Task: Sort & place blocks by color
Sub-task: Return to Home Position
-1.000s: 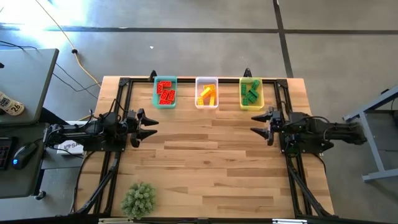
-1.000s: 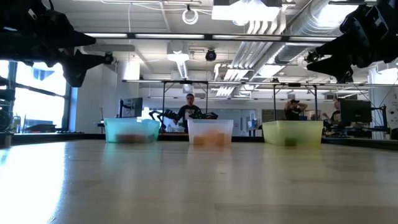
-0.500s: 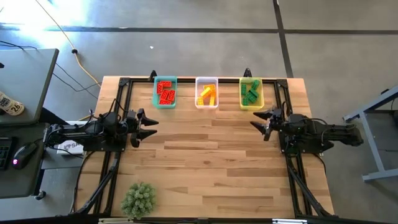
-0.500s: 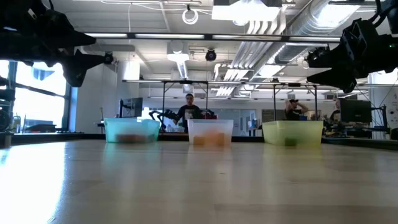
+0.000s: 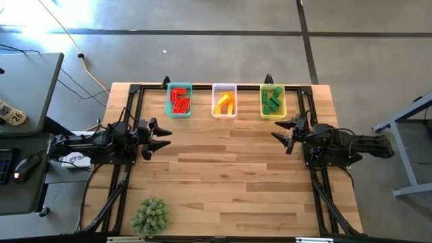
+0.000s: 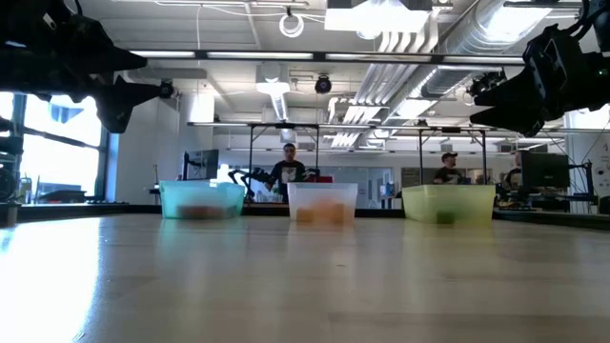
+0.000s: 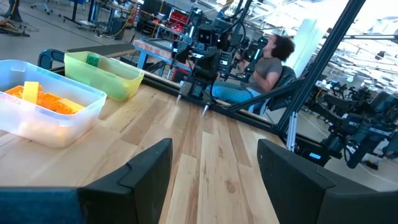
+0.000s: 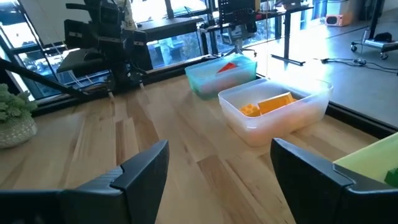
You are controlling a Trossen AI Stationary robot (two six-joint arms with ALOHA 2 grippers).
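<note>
Three bins stand in a row at the table's far edge. The teal bin (image 5: 179,101) holds red blocks, the clear bin (image 5: 225,101) holds yellow-orange blocks, and the yellow-green bin (image 5: 273,101) holds green blocks. No block lies loose on the tabletop. My left gripper (image 5: 162,137) hovers open over the table's left side, fingers pointing right. My right gripper (image 5: 284,132) hovers open over the right side, just near of the yellow-green bin, fingers pointing left. The right wrist view shows the clear bin (image 8: 277,112) and teal bin (image 8: 222,74) ahead; the left wrist view shows the clear bin (image 7: 43,109) and yellow-green bin (image 7: 106,74).
A small green plant (image 5: 150,216) sits at the table's near left corner. Black frame rails (image 5: 131,128) run along the left and right sides. The wide middle of the wooden table (image 5: 223,175) lies bare between the arms. People sit at desks beyond the far edge.
My right gripper has drawn a little toward the far edge and the yellow-green bin, and has turned slightly. My left arm has kept still.
</note>
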